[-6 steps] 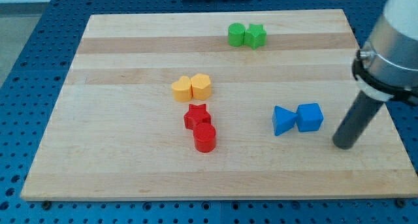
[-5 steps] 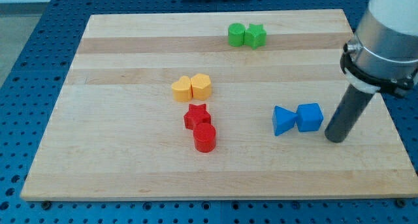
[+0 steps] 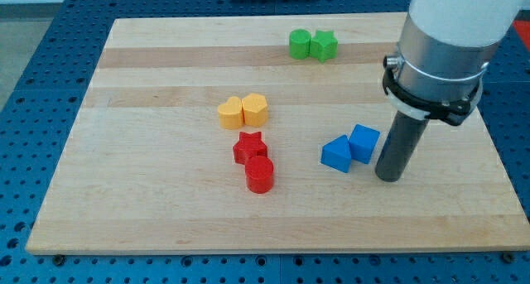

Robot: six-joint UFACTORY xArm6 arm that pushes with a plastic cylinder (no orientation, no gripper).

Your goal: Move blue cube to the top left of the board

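The blue cube (image 3: 364,143) lies right of the board's middle, turned at an angle and touching a blue triangular block (image 3: 336,155) on its left. My tip (image 3: 388,176) stands on the board just right of the cube and slightly below it, close against it. The wooden board (image 3: 149,193) fills most of the view; its top left corner lies far from the cube.
A yellow pair, a rounded block (image 3: 230,113) and a hexagonal block (image 3: 255,109), sits left of centre. A red star (image 3: 249,146) and red cylinder (image 3: 259,175) lie below them. A green cylinder (image 3: 299,44) and green star (image 3: 324,45) sit near the top edge.
My tip moved left and pushed the blue cube and blue triangle leftward; the cube rotated. The other blocks stayed put.
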